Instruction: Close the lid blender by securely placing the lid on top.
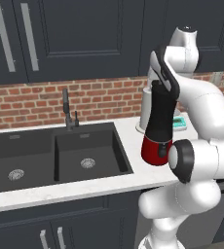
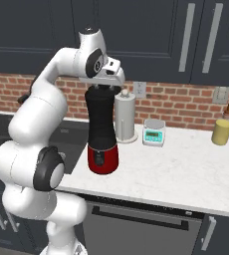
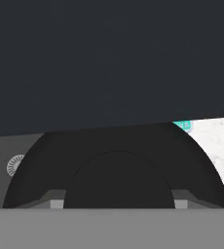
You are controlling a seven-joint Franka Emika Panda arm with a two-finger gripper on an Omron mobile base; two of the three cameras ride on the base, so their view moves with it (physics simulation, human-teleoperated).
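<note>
Blender (image 2: 101, 132) on white marble counter (image 2: 186, 169), just right of sink (image 1: 60, 155), long axis upright. My gripper (image 2: 104, 84) directly above jar top, pointing straight down. Can't tell finger spread; tips look set either side of round dark lid (image 3: 118, 180). Jar matte black cylinder, base glossy red, rounded.

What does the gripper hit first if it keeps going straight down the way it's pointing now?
Most likely the top of the blender: the gripper points down right over the black jar, and the hand view shows a round dark top just ahead. Whether it already touches is unclear.
</note>
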